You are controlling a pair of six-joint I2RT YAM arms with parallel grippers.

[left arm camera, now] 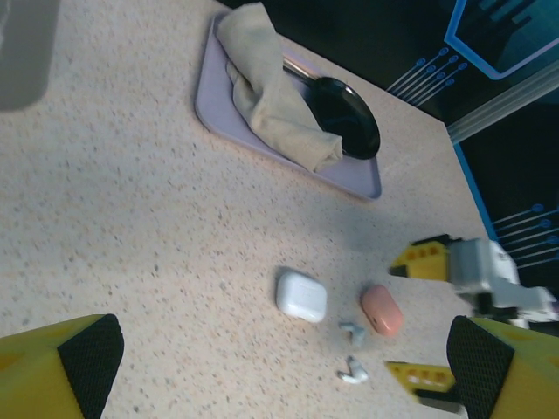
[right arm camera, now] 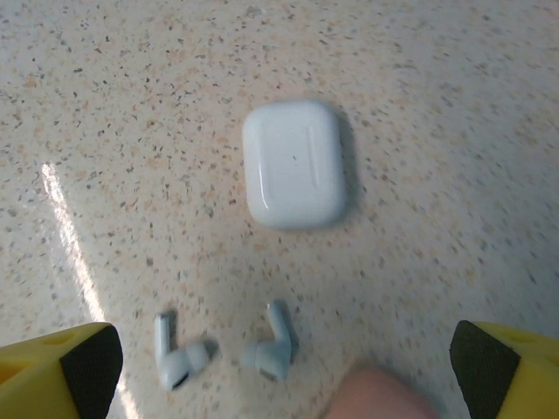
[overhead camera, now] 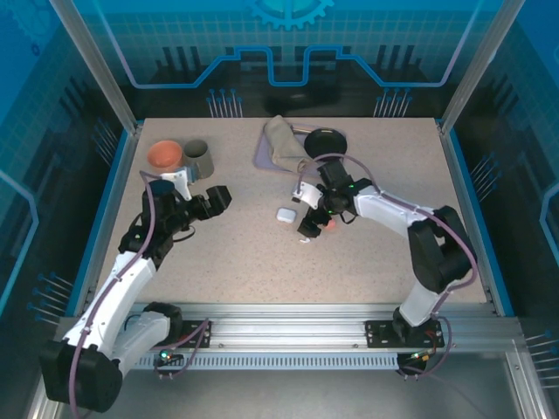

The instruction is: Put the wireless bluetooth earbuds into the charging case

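- Earbuds (right arm camera: 271,349), two white ones with short stems, lie loose on the table (right arm camera: 105,105), side by side and slightly apart.
- Handling, as I judge it: each is very light, hard and glossy, so it may skid or flip under a careless pinch. The short stem, or the bulb across its sides, looks the surest hold, with gentle pressure.
- The white case (right arm camera: 294,163) sits closed, near them. It looks as if it must be opened first.
- A pink case (left arm camera: 382,310) rests just beside the pair.
- The right gripper (overhead camera: 313,220) hovers over them, jaws spread wide, holding nothing.
- The left gripper (overhead camera: 199,187) hangs well apart, jaws wide and empty.
- A tray (left arm camera: 210,105) with a cloth (left arm camera: 271,96) lies farther back.
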